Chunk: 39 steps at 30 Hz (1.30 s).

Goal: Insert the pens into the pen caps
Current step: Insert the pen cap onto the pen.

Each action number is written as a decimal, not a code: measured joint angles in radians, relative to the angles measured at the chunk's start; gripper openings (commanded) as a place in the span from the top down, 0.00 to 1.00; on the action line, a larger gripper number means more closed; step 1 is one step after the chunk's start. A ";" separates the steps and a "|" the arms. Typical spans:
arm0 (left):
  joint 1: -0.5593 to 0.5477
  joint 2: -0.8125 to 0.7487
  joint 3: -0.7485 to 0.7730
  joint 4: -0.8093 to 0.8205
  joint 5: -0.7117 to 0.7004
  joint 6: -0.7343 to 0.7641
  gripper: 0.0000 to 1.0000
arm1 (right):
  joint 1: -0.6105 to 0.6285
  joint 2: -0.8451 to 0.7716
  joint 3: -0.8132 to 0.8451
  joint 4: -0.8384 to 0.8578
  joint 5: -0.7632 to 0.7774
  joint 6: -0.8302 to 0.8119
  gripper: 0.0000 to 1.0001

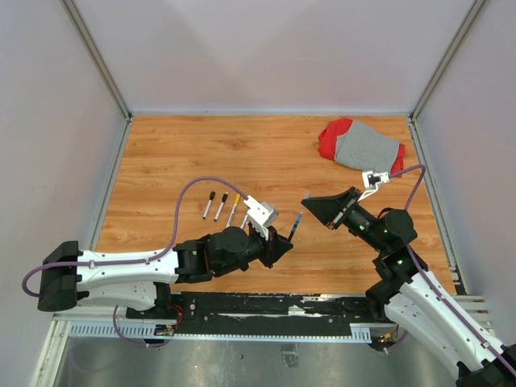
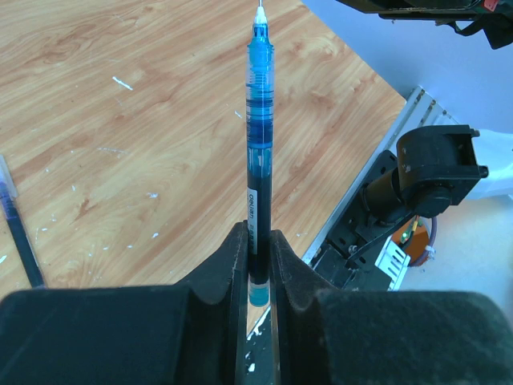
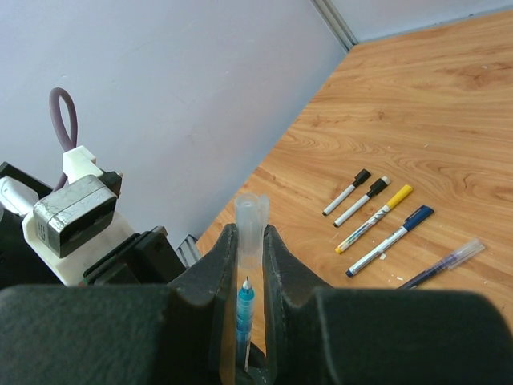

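My left gripper (image 1: 285, 241) is shut on a blue pen (image 1: 296, 225) near its tail end; the bare tip points up and to the right, toward my right gripper (image 1: 310, 201). In the left wrist view the pen (image 2: 258, 128) stands straight out from the shut jaws (image 2: 258, 243). My right gripper (image 3: 250, 239) is shut on a short clear pen cap (image 3: 250, 218). The pen tip (image 3: 245, 290) shows just below the cap, close to it but apart. Several capped pens (image 1: 220, 207) lie in a row on the table left of the left gripper; they also show in the right wrist view (image 3: 373, 218).
A red and grey cloth (image 1: 360, 145) lies at the far right of the wooden table (image 1: 201, 153). One more pen with a clear cap lies beside the row (image 3: 445, 265) and shows in the left wrist view (image 2: 16, 233). Grey walls enclose three sides.
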 measured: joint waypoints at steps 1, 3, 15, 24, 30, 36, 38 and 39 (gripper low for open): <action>0.000 0.000 0.000 0.000 0.000 0.000 0.99 | 0.000 0.000 0.000 0.000 -0.001 0.000 0.99; 0.000 0.000 0.000 0.000 0.000 0.000 0.99 | 0.000 0.000 0.000 0.000 -0.003 0.000 0.99; 0.000 0.000 0.000 0.000 -0.004 0.000 1.00 | 0.000 -0.003 0.000 -0.006 -0.029 0.000 0.99; 0.000 0.000 0.000 0.000 -0.005 0.000 1.00 | 0.000 -0.023 0.000 -0.021 -0.034 0.000 0.99; -0.001 0.000 0.000 0.000 -0.005 0.002 0.99 | 0.000 -0.023 0.000 -0.024 -0.043 0.000 0.99; -0.001 0.000 0.000 -0.001 -0.004 0.004 0.99 | 0.000 -0.023 -0.001 -0.028 -0.047 0.000 0.99; -0.001 0.000 0.000 -0.001 -0.005 0.004 0.99 | 0.000 -0.023 -0.003 -0.028 -0.048 0.000 0.99; -0.001 0.000 0.000 -0.001 -0.005 0.004 0.99 | 0.000 -0.023 -0.005 -0.028 -0.049 0.000 0.99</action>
